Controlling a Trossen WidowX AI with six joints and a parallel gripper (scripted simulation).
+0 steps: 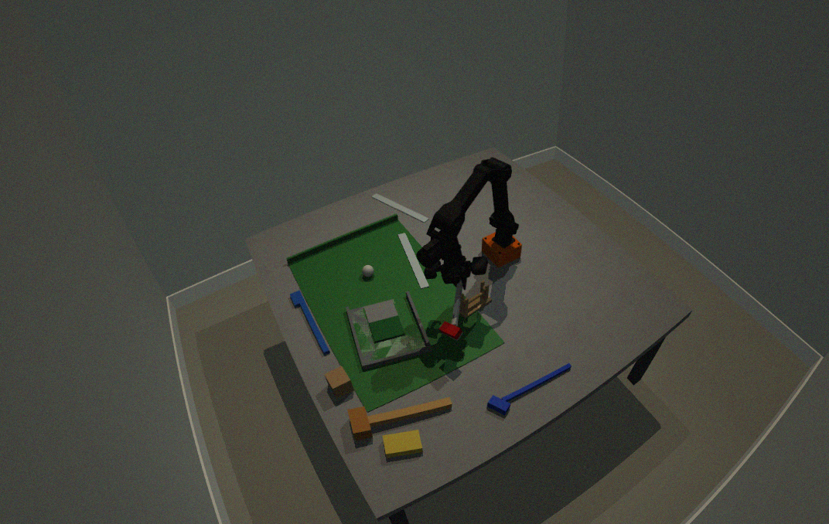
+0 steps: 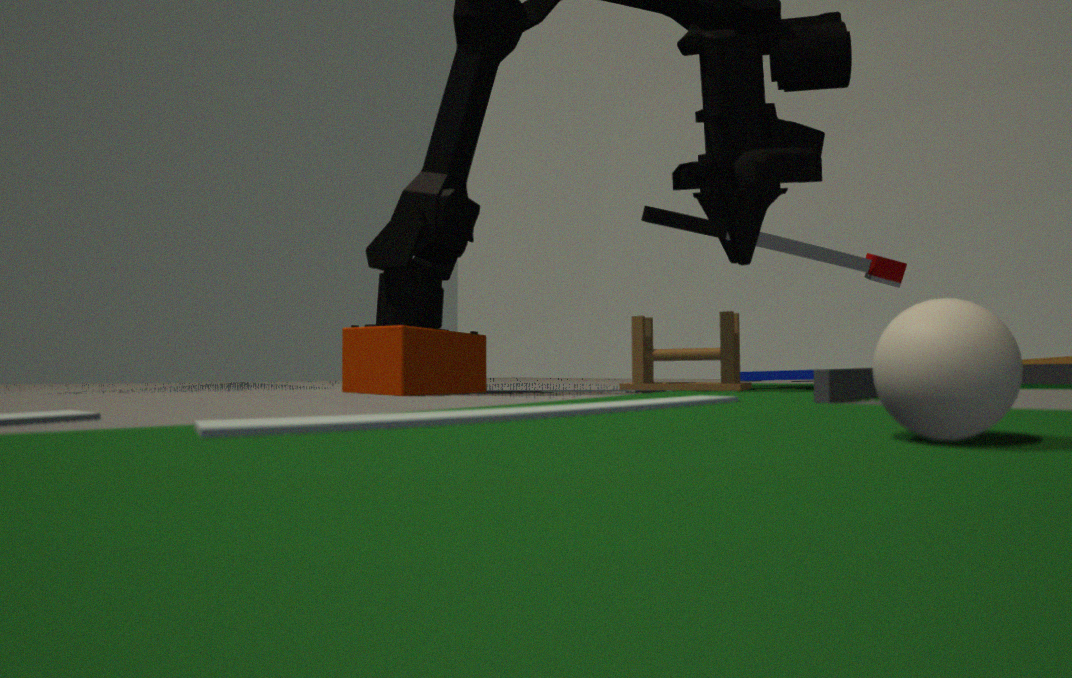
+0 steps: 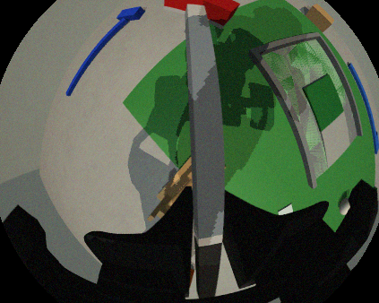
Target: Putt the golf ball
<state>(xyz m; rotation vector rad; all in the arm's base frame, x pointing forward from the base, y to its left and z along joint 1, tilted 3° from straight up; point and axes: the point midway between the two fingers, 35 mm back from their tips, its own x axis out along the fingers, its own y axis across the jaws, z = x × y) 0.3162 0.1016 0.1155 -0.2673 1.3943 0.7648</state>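
My gripper [image 1: 456, 284] [image 2: 738, 252] [image 3: 200, 191] is shut on the grey shaft of the red putter [image 1: 449, 330] [image 2: 886, 268] [image 3: 200, 3] and holds it in the air, tilted, red head lowest. The head hangs over the near right corner of the green mat [image 1: 333, 286] [image 2: 439, 547], just right of the raised green [image 1: 385, 329] [image 3: 322, 99] with its grey frame and ramp. The white golf ball [image 1: 367, 270] [image 2: 946, 368] [image 3: 344, 206] rests on the mat beyond the ramp, well apart from the putter head.
An empty wooden rack [image 1: 478, 301] [image 2: 683, 353] stands under the arm by the orange base [image 1: 501, 249] [image 2: 412, 360]. A white strip [image 1: 412, 260] [image 2: 456, 416] edges the mat. Two blue putters [image 1: 528, 389] [image 1: 308, 321], a wooden putter [image 1: 398, 415], a yellow block [image 1: 403, 444] and a brown block [image 1: 338, 380] lie around.
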